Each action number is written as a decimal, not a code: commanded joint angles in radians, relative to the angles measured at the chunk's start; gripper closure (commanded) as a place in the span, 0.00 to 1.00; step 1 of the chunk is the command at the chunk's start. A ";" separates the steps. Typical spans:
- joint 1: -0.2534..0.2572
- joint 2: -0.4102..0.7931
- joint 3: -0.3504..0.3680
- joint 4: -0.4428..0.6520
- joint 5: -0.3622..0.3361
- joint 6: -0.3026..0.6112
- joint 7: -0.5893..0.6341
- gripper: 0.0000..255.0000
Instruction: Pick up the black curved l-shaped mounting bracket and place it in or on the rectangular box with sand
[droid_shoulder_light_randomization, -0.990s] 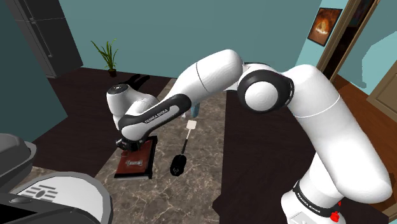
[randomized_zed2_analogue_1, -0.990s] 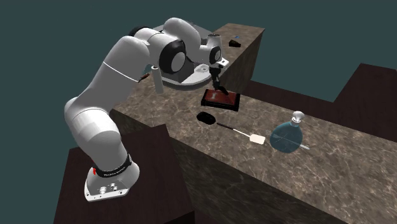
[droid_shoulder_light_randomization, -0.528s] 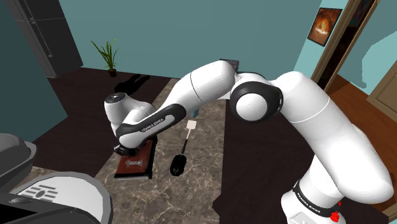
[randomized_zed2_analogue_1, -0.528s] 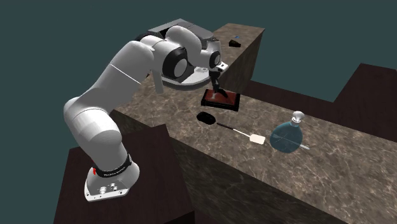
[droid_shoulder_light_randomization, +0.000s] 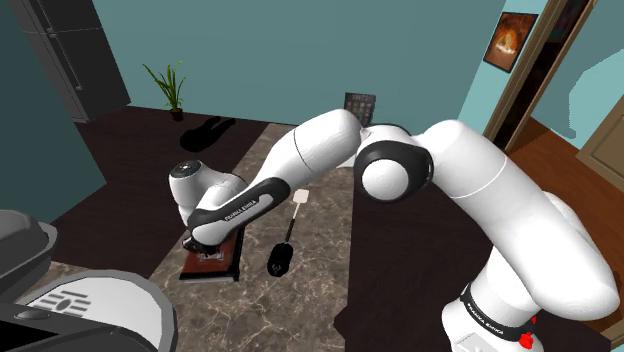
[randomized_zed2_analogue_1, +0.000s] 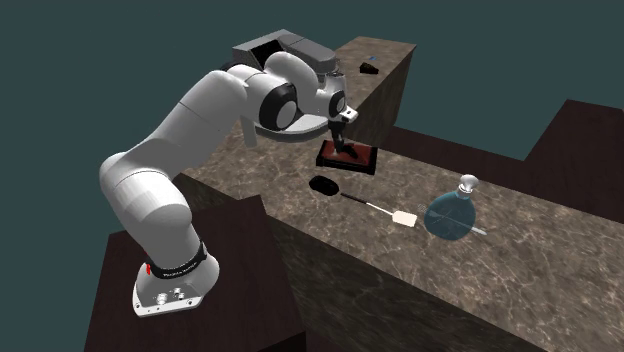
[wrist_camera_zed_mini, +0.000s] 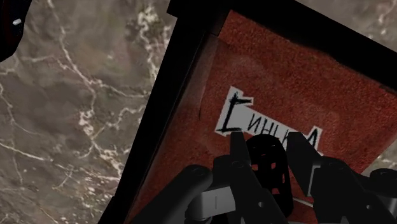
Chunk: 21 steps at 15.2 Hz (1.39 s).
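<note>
Over the last second the arm has sunk lower over the box and its elbow has swung toward the shoulder view's left and down, so a dark keypad-like object (droid_shoulder_light_randomization: 360, 103) now shows behind it; the gripper (wrist_camera_zed_mini: 268, 145) stays clenched on the black bracket (wrist_camera_zed_mini: 270, 173), one finger (wrist_camera_zed_mini: 237, 153) on either side of it; the bracket, pierced with holes, hangs between the fingertips directly above the box's red sand; whether it touches the sand I cannot tell.

In the second exterior view the gripper (randomized_zed2_analogue_1: 343, 143) points down at the box (randomized_zed2_analogue_1: 362, 160); in the shoulder view the gripper (droid_shoulder_light_randomization: 203, 243) sits under the white wrist, right over the box (droid_shoulder_light_randomization: 232, 258). The box (wrist_camera_zed_mini: 184, 89) has a black frame around its red filling; a white label (wrist_camera_zed_mini: 254, 124) with dark lettering lies on the sand just beyond the fingertips.

The box rests on a brown marbled countertop (randomized_zed2_analogue_1: 500, 270); near it lies a long-handled tool (randomized_zed2_analogue_1: 322, 185) with a black head and a white flat end, its black head toward the box; farther along the counter stands a round glass flask (randomized_zed2_analogue_1: 452, 215) with a ball stopper, well apart from the box. In the shoulder view a potted plant (droid_shoulder_light_randomization: 168, 88) stands on the dark floor by the teal wall, and a framed picture (droid_shoulder_light_randomization: 507, 38) hangs near the doorway.
</note>
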 joint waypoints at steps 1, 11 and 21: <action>0.001 0.008 -0.001 0.001 -0.001 0.006 0.001 1.00; 0.001 0.007 -0.002 -0.005 -0.002 0.011 0.003 0.00; -0.007 -0.093 0.014 -0.049 0.011 -0.046 -0.001 0.00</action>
